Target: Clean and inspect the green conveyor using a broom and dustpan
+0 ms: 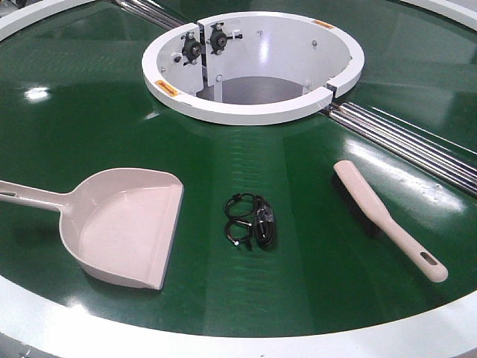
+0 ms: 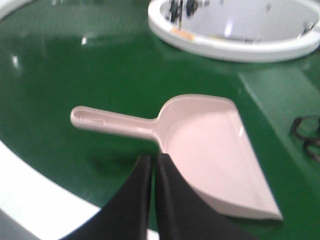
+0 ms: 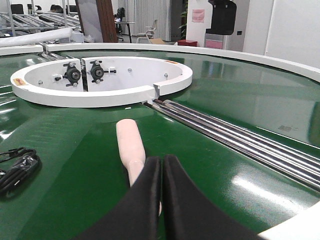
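Hidden: broom [image 3: 130,142] handle, behind right gripper [image 3: 162,161].
Dustpan [image 2: 210,150]: beige, blurred, flat on glossy conveyor [image 2: 100,65].
Fingers: left gripper [image 2: 154,159] and right pinched together, empty.

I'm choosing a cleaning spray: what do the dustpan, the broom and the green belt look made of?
The dustpan looks like moulded beige plastic, smooth with a soft sheen and one-piece rounded walls. The broom seems the same beige plastic, with dark bristles whose fibre I cannot tell. The green conveyor looks like glossy rubber or PVC sheet; it mirrors bright lights.
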Tool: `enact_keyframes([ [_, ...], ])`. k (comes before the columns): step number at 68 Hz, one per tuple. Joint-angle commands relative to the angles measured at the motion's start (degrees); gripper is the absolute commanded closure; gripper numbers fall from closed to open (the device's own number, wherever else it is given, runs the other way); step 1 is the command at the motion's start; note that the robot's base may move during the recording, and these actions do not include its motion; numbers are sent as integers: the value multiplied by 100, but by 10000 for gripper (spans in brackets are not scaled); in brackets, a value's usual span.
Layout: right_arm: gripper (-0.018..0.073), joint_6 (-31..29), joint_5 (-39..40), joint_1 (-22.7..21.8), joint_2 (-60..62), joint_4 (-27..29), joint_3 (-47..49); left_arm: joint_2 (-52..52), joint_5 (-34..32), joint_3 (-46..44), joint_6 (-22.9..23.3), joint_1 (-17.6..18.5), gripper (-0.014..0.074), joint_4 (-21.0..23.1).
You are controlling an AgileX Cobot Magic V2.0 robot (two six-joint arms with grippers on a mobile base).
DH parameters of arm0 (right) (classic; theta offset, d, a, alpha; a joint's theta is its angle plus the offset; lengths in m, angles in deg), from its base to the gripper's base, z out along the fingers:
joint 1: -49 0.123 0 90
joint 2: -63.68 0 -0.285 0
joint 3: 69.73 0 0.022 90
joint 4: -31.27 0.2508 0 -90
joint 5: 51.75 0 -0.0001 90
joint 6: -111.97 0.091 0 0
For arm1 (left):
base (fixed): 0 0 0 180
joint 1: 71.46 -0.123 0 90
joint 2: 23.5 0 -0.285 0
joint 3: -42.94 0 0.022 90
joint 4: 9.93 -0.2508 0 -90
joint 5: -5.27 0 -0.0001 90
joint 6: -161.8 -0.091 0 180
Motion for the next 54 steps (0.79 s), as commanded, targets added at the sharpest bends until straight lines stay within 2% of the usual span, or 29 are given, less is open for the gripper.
enact_keyframes([
  [1,568,0,381,-9,59,-2,-19,265,-295,-206,25,-4,603,-32],
  [18,568,0,381,-9,59,-2,-19,370,-325,-206,44,-4,596,-38],
  [27,568,0,381,-9,59,-2,-19,436,-331,-211,30,-4,544,-240],
  [35,568,0,381,-9,59,-2,-19,456,-331,-219,30,-4,439,-232],
  [49,568,0,381,-9,59,-2,-19,456,-312,-219,30,-4,116,-232],
  [54,568,0,381,-9,59,-2,-19,456,-325,-219,30,-4,27,-232],
])
